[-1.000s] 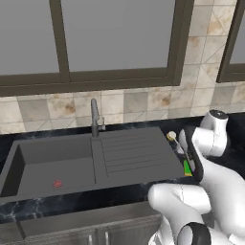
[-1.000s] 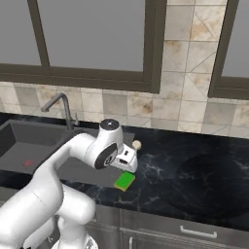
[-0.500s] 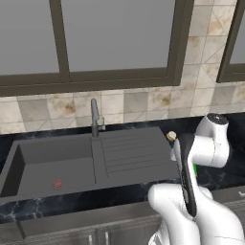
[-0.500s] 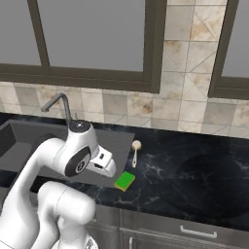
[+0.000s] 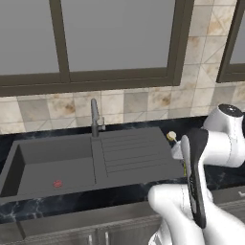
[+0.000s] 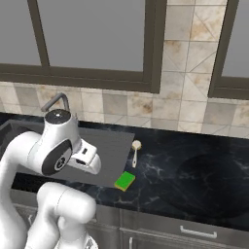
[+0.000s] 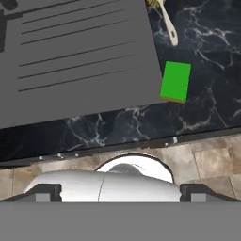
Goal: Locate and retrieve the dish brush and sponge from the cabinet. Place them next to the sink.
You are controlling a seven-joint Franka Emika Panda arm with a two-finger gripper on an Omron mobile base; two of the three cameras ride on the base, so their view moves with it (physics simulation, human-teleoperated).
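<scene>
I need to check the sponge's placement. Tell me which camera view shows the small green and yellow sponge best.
The hand view: the small flat green sponge with a yellow layer lies whole on the black marble counter beside the dark grey sink's drainboard. The right base view shows it smaller. In the left base view the arm covers that spot.

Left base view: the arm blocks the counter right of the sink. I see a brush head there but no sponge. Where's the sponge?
Observer: The sponge lies flat, green side up, on the black counter, just off the front right corner of the sink.
Operator: And the brush handle, which way does it run?
Observer: The dish brush lies on the counter along the sink's right edge. Its bristles point toward the wall and its handle points toward the sponge, with a gap between the two.
</scene>
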